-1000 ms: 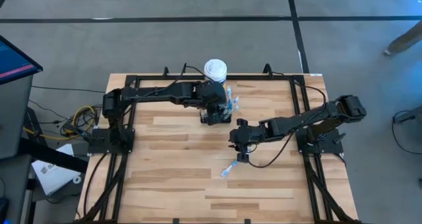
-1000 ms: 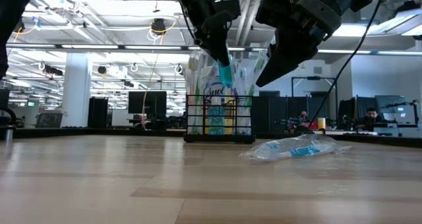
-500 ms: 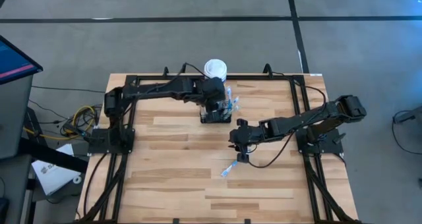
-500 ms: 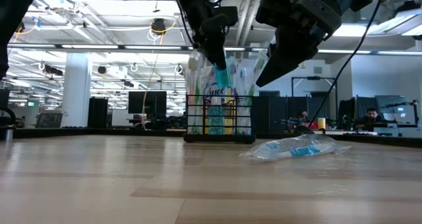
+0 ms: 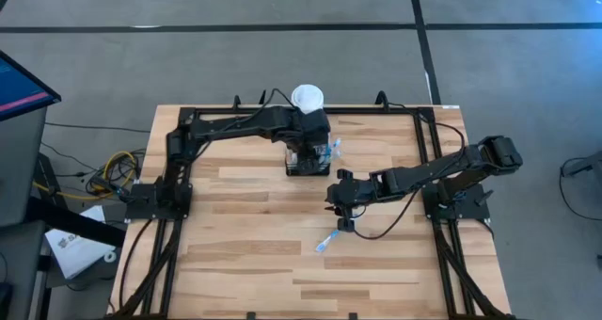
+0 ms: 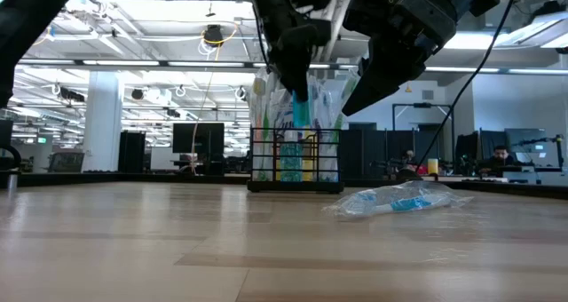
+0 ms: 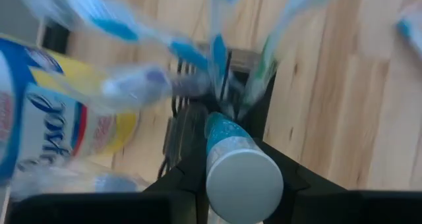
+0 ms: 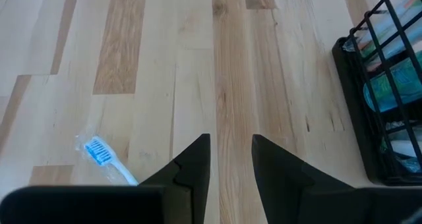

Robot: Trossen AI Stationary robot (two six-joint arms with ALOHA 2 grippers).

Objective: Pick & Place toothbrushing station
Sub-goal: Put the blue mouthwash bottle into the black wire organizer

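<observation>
Counter (image 5: 245, 254): pale wood planks, black frame rails; grey floor around, open office beyond.

Caddy (image 5: 308, 158): black wire mesh, rectangular, at 12 o'clock from counter centre, beside a white-lidded yellow canister (image 5: 306, 98).

Left pincer (image 7: 239, 178): above caddy, clamped on a teal tube (image 7: 232, 159).

Right pincer (image 8: 231, 159): mid-counter, fingers parted, empty.

Wrapped toothbrush (image 5: 326, 242): clear crinkled plastic, at 6 o'clock from the right pincer.

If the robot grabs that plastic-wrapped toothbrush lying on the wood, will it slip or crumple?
The clear-wrapped blue toothbrush probably crinkles, since its loose film looks puffy. The glossy wrap may slide between fingers. Lying flat and slim on the wooden table, it likely weighs little and scoots when nudged.
</observation>
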